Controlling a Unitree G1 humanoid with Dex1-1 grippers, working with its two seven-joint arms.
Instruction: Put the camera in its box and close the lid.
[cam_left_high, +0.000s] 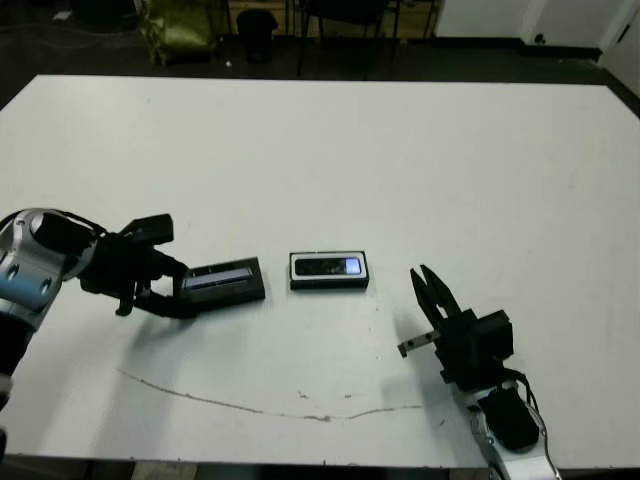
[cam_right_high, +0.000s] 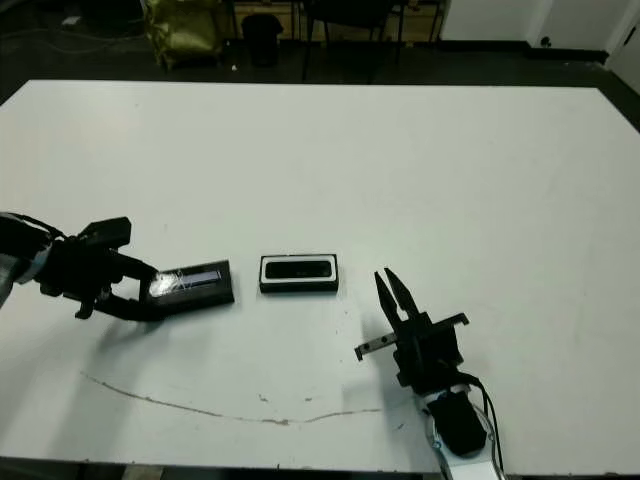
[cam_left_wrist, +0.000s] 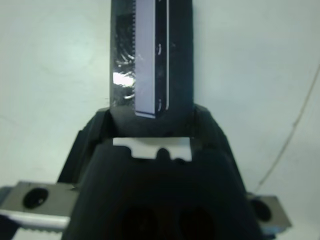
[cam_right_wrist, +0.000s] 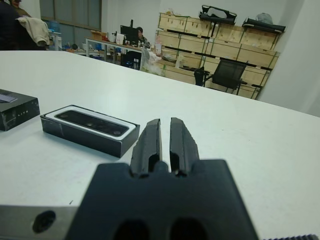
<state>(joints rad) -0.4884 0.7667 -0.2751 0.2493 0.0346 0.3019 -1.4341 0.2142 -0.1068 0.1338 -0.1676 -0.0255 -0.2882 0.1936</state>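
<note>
Left hand grips lid; camera boxed (uncovered)

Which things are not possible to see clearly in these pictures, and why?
- Left wrist view: the far end of the lid is cut off by the picture's edge.
- Head views: markings on the camera in the box are too small.
- Right wrist view: the lid is cut off by the edge.
- Head views: the right gripper has its wrist cut off.
</note>
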